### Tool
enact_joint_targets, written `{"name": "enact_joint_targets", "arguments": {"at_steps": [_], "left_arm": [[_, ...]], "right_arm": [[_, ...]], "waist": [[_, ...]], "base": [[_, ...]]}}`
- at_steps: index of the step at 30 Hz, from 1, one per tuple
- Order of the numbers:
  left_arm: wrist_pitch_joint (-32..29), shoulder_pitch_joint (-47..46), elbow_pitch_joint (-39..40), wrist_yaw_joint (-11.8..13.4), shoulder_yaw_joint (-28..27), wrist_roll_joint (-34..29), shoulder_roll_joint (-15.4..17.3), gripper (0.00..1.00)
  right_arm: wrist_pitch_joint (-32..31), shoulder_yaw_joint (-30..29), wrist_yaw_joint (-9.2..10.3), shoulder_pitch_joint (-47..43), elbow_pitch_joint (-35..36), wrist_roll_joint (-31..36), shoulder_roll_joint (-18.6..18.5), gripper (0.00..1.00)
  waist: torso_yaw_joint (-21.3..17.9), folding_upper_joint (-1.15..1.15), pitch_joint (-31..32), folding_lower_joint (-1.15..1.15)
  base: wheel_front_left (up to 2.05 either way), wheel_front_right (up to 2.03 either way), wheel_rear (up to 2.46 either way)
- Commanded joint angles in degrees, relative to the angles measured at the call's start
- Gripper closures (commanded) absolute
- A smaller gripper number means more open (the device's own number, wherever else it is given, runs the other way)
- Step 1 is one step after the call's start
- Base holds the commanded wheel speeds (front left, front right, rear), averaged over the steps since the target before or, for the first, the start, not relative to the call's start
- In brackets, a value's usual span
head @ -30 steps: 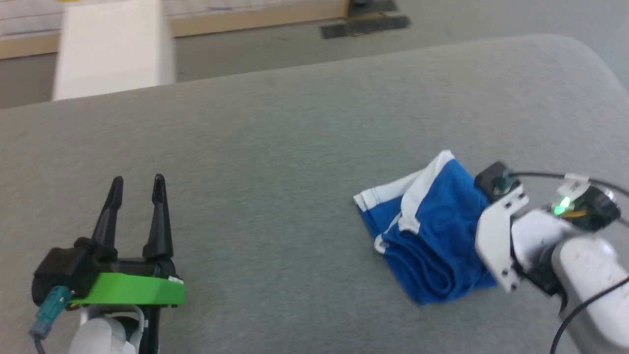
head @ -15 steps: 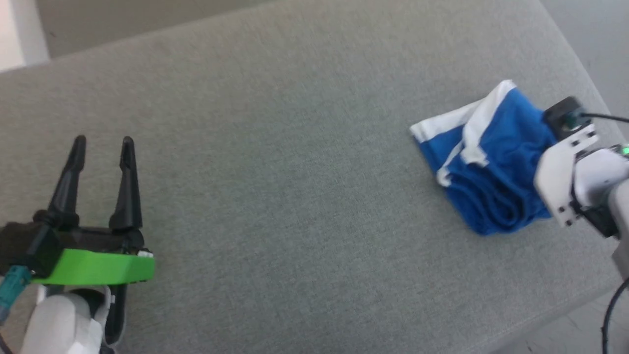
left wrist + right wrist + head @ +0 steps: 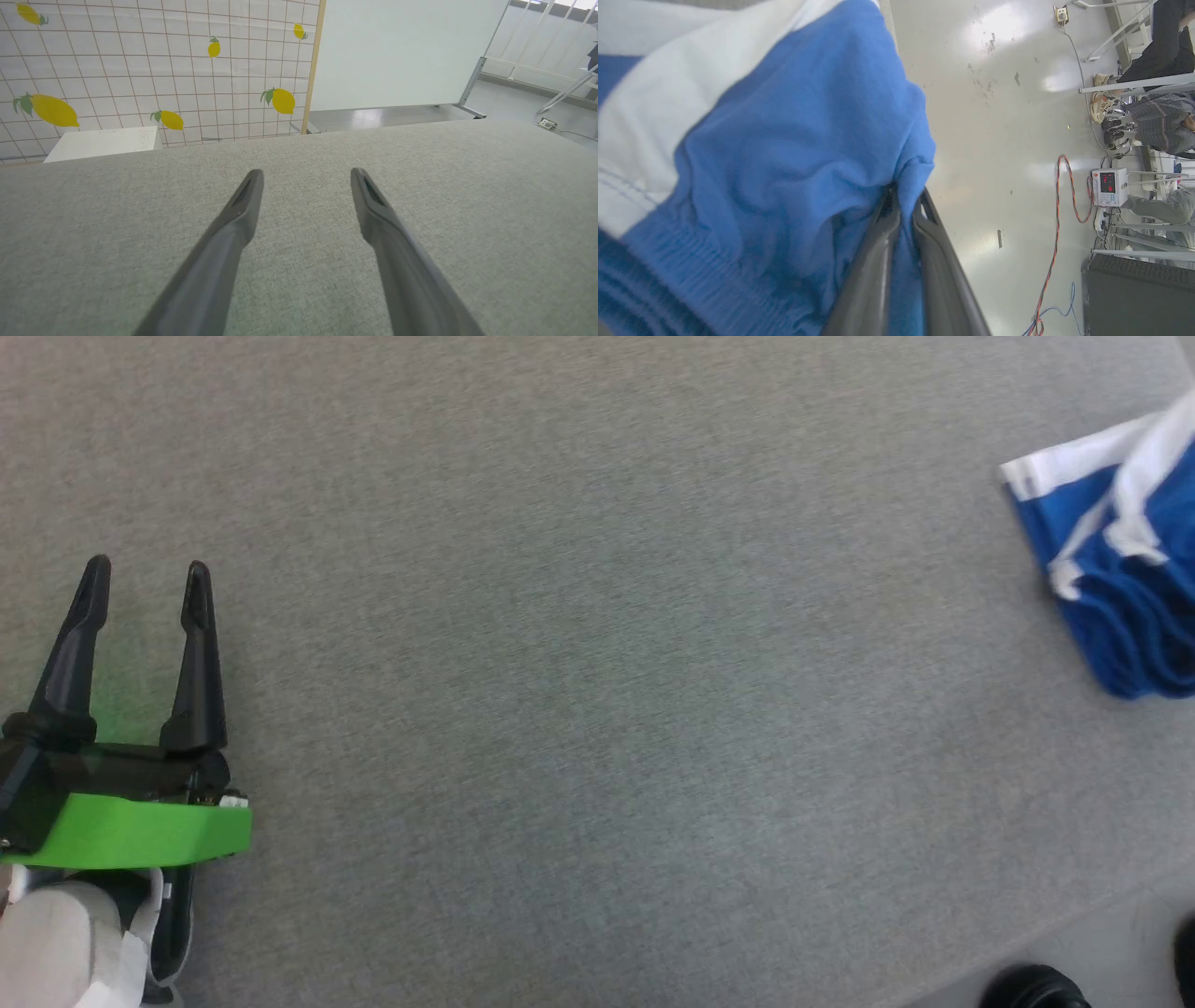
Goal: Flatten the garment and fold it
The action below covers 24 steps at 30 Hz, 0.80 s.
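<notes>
Your left end effector (image 3: 147,567) is hovering low at the lower left of the head view, its two long dark fingers spread apart and gripping nothing. The left wrist view is showing the same released left end effector (image 3: 307,175) over the bare grey fabric-covered tabletop (image 3: 597,663). The bright blue athletic shorts with white stripes (image 3: 1116,588) are lying bunched and creased at the far right of the head view, partly cut off by the picture's edge and well apart from the left end effector. They are sitting near the tabletop's right edge, white-trimmed hems pointing toward the middle of the tabletop. In the right wrist view your right end effector (image 3: 906,196) is clenching a fold of the blue fabric: the fingers are pressed nearly together with cloth pinched between them, and the shorts (image 3: 761,163) are bulging over the left half of that view, a broad white stripe crossing the top. Past the cloth there, a glossy pale floor (image 3: 994,140) is reflecting light, and an orange cable (image 3: 1064,200) is running toward a small white box with red digits (image 3: 1108,186). Seated people are showing at that view's right edge. Beyond the tabletop in the left wrist view, a tiled wall printed with yellow lemons (image 3: 140,70) is standing beside a plain white panel (image 3: 402,51) — a low white block (image 3: 100,142) is sitting below the lemons.
</notes>
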<state>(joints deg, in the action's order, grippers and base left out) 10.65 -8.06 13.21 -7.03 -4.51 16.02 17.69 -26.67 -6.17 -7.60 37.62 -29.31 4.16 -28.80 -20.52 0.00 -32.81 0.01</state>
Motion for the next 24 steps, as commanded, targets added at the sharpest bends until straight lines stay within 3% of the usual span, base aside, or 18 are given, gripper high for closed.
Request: {"name": "enact_joint_targets", "arguments": {"at_steps": [1, 2, 3, 8, 12, 19, 24], "left_arm": [[-0.16, -0.82, 0.16, 0.02, -0.08, -0.09, 0.55, 0.00], [-0.11, -0.80, 0.07, 0.03, -0.09, -0.05, 0.61, 0.00], [-0.05, -0.75, -0.03, 0.03, -0.09, 0.00, 0.64, 0.00], [0.67, -0.21, -1.30, 0.21, 0.22, 0.17, 0.29, 0.00], [1.58, 0.29, -2.86, 0.54, 0.74, 0.36, -0.73, 0.00], [3.33, 1.66, -6.46, 1.92, 1.17, 0.34, -3.52, 0.00], [3.98, 2.76, -8.48, 3.07, 0.96, 0.24, -5.66, 0.00]], "right_arm": [[0.29, -1.86, 0.11, 0.59, -0.36, 1.79, 0.48, 1.00], [0.03, -3.29, 0.11, 0.46, -0.60, 2.58, 0.89, 0.79], [-0.10, -4.85, 0.11, 0.38, -0.66, 3.38, 1.38, 0.02], [1.50, -10.30, 0.11, -0.19, -0.10, 6.78, 3.88, 0.00], [4.69, -12.76, 0.11, 0.50, 0.58, 5.08, 4.95, 0.00], [15.63, -9.67, 0.11, 1.48, 7.12, -4.61, 7.99, 0.00], [19.54, -5.63, 0.11, 0.35, 14.89, -10.59, 11.61, 0.00]], "waist": [[1.30, 0.00, -0.71, -0.01], [1.46, 0.00, -0.63, -0.01], [1.60, 0.00, -0.52, -0.01], [2.22, 0.00, 1.60, -0.01], [2.79, 0.00, 4.94, -0.01], [4.48, 0.00, 13.53, -0.01], [6.43, 0.00, 19.45, -0.01]], "base": [[0.00, 0.00, 0.00], [0.00, 0.00, 0.00], [0.00, 0.00, 0.00], [0.00, 0.00, 0.00], [0.00, 0.00, 0.00], [0.00, 0.00, 0.00], [0.00, 0.00, 0.00]]}}
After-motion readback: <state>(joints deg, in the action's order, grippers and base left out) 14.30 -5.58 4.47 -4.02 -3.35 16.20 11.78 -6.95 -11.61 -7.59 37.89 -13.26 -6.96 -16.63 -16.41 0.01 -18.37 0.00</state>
